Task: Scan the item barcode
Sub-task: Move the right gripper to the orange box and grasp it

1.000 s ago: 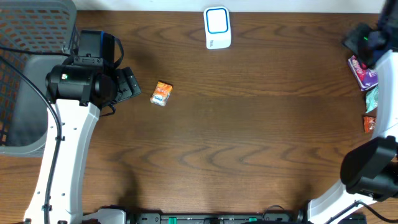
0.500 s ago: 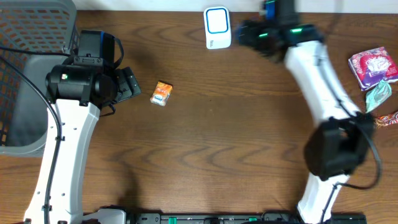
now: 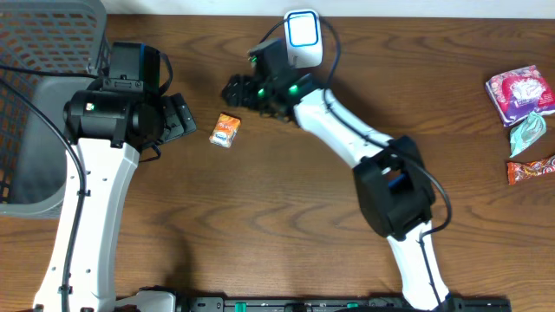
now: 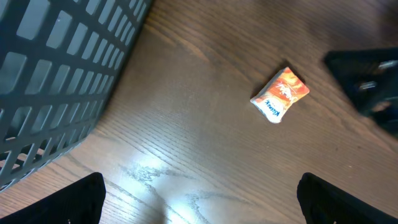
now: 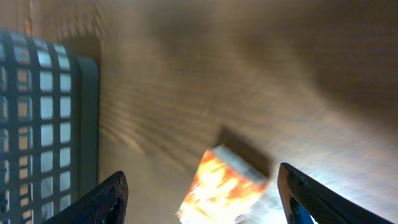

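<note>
Small orange-and-white snack packet point(image 3: 225, 131) lies flat on the brown wooden tabletop point(image 3: 286, 217). On one side the left jaws gape wide, empty; on the other the right jaws hover close, spread, gripping nothing.

Overhead camera is fixed high, staring straight down on the whole tabletop point(image 3: 286, 217), both arms in frame. The left wrist view sits mid-height, tilted down across the wood, left tool point(image 4: 200, 177) spread at the bottom corners. The right wrist view is low, close and blurred, right tool point(image 5: 202, 169) framing it likewise. All three share one patch: the orange packet point(image 3: 225, 131), with the grey basket point(image 3: 43, 52) off to one side.
</note>
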Controlling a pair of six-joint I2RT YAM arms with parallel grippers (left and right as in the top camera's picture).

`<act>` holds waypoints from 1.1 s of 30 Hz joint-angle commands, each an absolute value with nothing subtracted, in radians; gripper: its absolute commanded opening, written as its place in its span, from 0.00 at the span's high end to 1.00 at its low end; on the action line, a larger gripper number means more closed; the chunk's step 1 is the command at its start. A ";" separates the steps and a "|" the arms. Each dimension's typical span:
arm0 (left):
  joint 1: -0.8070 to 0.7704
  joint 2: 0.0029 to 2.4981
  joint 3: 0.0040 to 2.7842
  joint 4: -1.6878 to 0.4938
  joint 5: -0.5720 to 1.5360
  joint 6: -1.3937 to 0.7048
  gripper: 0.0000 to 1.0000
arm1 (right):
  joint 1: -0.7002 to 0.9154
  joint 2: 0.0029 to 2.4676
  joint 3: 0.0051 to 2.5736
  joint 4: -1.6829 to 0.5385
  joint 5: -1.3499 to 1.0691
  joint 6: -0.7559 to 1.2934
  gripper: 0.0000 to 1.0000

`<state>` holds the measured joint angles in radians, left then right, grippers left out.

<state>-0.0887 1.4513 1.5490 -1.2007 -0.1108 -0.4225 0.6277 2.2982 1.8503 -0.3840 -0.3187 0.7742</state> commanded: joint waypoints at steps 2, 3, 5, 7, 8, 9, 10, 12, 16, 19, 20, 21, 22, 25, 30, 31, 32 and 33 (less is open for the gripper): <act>-0.088 1.454 1.552 -1.204 -0.117 -0.432 0.02 | 0.665 2.345 1.851 -0.385 -0.294 0.897 0.28; -0.088 1.454 1.552 -1.204 -0.117 -0.432 0.02 | 0.672 2.353 1.851 -0.386 -0.294 0.912 0.28; -0.088 1.454 1.552 -1.204 -0.117 -0.432 0.02 | 0.685 2.375 1.851 -0.395 -0.294 0.938 0.31; -0.088 1.454 1.552 -1.204 -0.117 -0.432 0.02 | 0.696 2.391 1.851 -0.411 -0.294 0.947 0.36; -0.088 1.454 1.552 -1.204 -0.117 -0.432 0.02 | 0.700 2.392 1.851 -0.422 -0.293 0.947 0.37; -0.088 1.454 1.552 -1.204 -0.117 -0.432 0.02 | 0.702 2.396 1.851 -0.437 -0.287 0.947 0.39; -0.088 1.454 1.552 -1.204 -0.117 -0.432 0.02 | 0.702 2.396 1.851 -0.451 -0.279 0.947 0.42; -0.088 1.454 1.552 -1.204 -0.117 -0.432 0.02 | 0.702 2.396 1.851 -0.487 -0.254 0.946 0.48; -0.088 1.454 1.552 -1.204 -0.117 -0.432 0.02 | 0.692 2.396 1.851 -0.578 -0.207 0.946 0.61; -0.088 1.454 1.552 -1.204 -0.117 -0.432 0.02 | 0.669 2.395 1.851 -0.654 -0.200 0.931 0.64; -0.088 1.454 1.552 -1.204 -0.117 -0.432 0.02 | 0.659 2.395 1.851 -0.677 -0.200 0.916 0.65; -0.088 1.454 1.552 -1.204 -0.117 -0.432 0.02 | 0.650 2.394 1.851 -0.699 -0.200 0.901 0.66; -0.088 1.454 1.552 -1.204 -0.117 -0.432 0.02 | 0.640 2.394 1.851 -0.723 -0.198 0.883 0.67; -0.088 1.454 1.552 -1.204 -0.117 -0.432 0.02 | 0.607 2.381 1.851 -0.809 -0.168 0.847 0.66; -0.088 1.454 1.552 -1.204 -0.117 -0.432 0.02 | 0.550 2.327 1.851 -0.961 -0.065 0.754 0.62; -0.088 1.454 1.552 -1.204 -0.117 -0.432 0.02 | 0.539 2.310 1.851 -0.993 -0.033 0.740 0.60; -0.088 1.454 1.552 -1.204 -0.117 -0.432 0.02 | 0.530 2.292 1.851 -1.024 0.000 0.726 0.57; -0.088 1.454 1.552 -1.204 -0.117 -0.432 0.02 | 0.523 2.272 1.851 -1.052 0.031 0.710 0.53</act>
